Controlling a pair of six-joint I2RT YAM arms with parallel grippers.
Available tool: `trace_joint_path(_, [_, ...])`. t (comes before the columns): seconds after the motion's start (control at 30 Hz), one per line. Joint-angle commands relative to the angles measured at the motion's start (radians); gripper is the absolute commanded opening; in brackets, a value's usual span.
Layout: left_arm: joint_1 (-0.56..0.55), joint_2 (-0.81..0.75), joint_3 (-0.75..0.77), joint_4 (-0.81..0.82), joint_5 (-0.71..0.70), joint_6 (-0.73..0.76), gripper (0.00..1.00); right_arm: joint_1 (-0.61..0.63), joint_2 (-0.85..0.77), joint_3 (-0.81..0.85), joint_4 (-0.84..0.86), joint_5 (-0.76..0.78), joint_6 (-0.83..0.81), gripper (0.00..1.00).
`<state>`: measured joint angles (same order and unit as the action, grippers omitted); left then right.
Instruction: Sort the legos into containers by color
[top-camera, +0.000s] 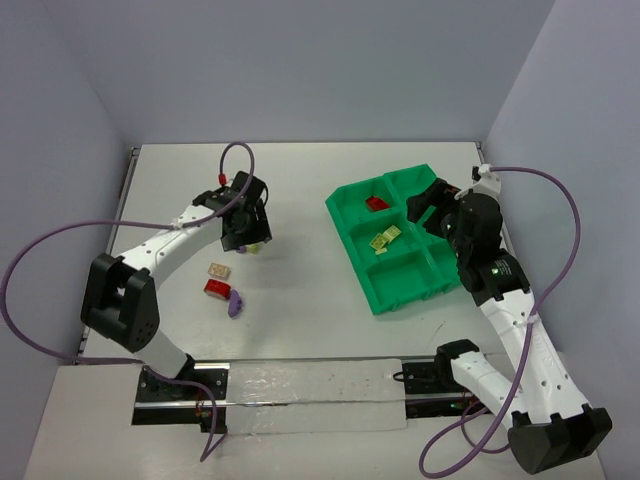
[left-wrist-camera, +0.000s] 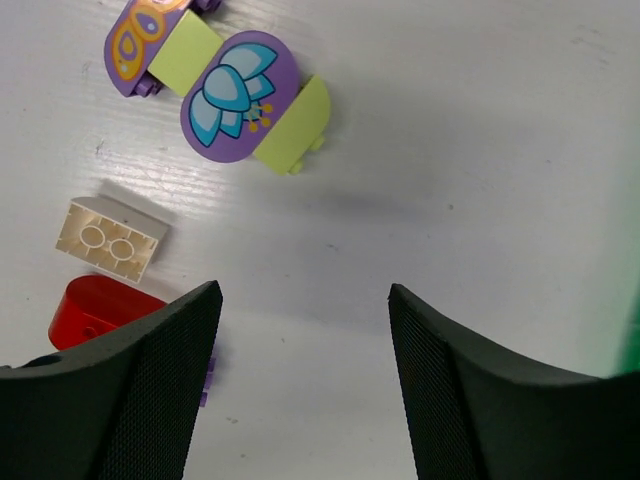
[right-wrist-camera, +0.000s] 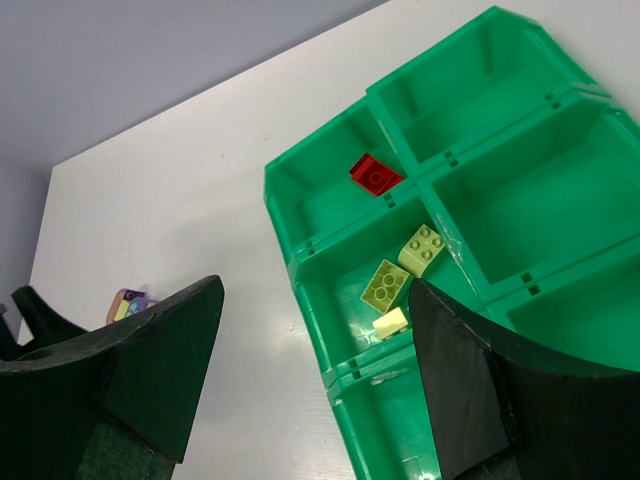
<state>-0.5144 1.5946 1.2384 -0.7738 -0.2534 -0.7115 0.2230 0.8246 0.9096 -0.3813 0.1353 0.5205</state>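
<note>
left gripper (left-wrist-camera: 305, 295) gaped wide, empty, over loose legos (left-wrist-camera: 235, 100); right gripper (right-wrist-camera: 315, 295) hung wide above green tray (right-wrist-camera: 500, 190), red brick (right-wrist-camera: 375, 174) inside.

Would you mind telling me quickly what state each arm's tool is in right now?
Left tool: open, holding nothing.
Right tool: open, holding nothing.
</note>
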Motion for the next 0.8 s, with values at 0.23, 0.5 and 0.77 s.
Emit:
trace_joint_path(0.23, [0.009,0.228,0.153,-0.146,-0.155,-0.499,0.85,0.008,-0.011,0.017,0.040,-0.029,0.006,0.82])
trace_joint_path(0.5, [0.050,0.246,0.121,0.004,-0.101,-0.543,0.92,0.007,0.004,0.025,0.040,-0.035,0.000,0.81])
trace_joint_path(0.77, [0.056,0.289,0.114,0.071,-0.132,-0.621,0.96,0.007,0.017,0.045,0.035,-0.045,-0.008,0.82])
